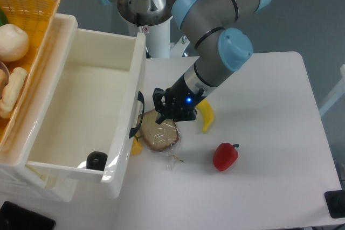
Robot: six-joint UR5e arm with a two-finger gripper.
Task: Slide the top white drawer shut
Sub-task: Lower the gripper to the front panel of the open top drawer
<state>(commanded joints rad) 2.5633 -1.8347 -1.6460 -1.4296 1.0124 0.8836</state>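
Note:
The top white drawer (91, 87) is a deep cream-white glossy box, pulled far out to the right of its cabinet. Its front panel (129, 111) carries a black curved handle (138, 116). A small black object (96, 160) lies inside at the drawer's near corner. My gripper (163, 112) hangs just right of the handle, a short gap from the front panel, high above a bagged slice of bread. Its black fingers point toward the drawer front. They are shut.
A yellow woven basket (40, 9) with pale foods sits on the cabinet at the left. A bagged bread slice (159, 136), a banana (206, 117) and a red pepper (225, 156) lie on the white table (269, 106) right of the drawer. The arm's base (145, 4) stands behind.

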